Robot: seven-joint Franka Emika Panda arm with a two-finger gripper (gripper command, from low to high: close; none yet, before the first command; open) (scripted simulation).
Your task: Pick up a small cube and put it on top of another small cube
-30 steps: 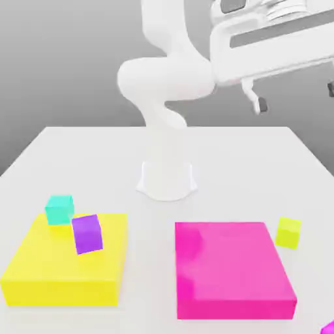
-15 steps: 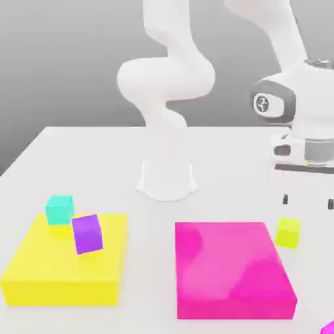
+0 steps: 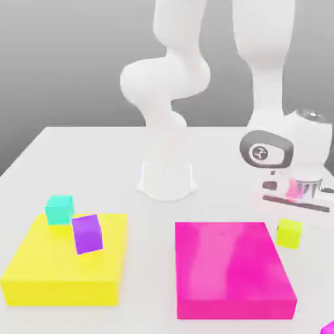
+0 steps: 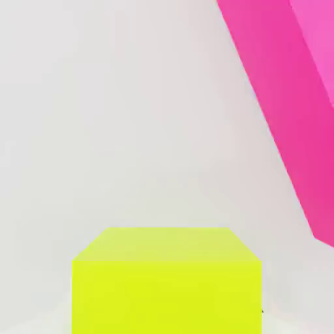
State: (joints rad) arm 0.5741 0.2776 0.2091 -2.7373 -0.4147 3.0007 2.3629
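Observation:
The small lime cube point(image 3: 288, 233) rests on the white table at the exterior view's right, just beside the pink slab. In the hand view the lime cube point(image 4: 166, 280) looms large and close. My gripper point(image 3: 290, 203) hangs low, directly above and slightly behind this cube, its fingers down around it. The small teal cube point(image 3: 59, 209) sits at the far left corner of the yellow slab, at the exterior view's left; whether it stands on the slab or behind it I cannot tell.
A big yellow slab point(image 3: 65, 261) carries a tilted purple cube point(image 3: 87, 233). A big pink slab point(image 3: 231, 271) lies between the two small cubes, its edge point(image 4: 293, 98) near the hand. The arm's white base point(image 3: 167, 179) stands mid-table. A magenta corner point(image 3: 328, 328) peeks in at the front right.
The hand has come down from high at the upper right to just above the lime cube. None of the cubes or slabs have moved.

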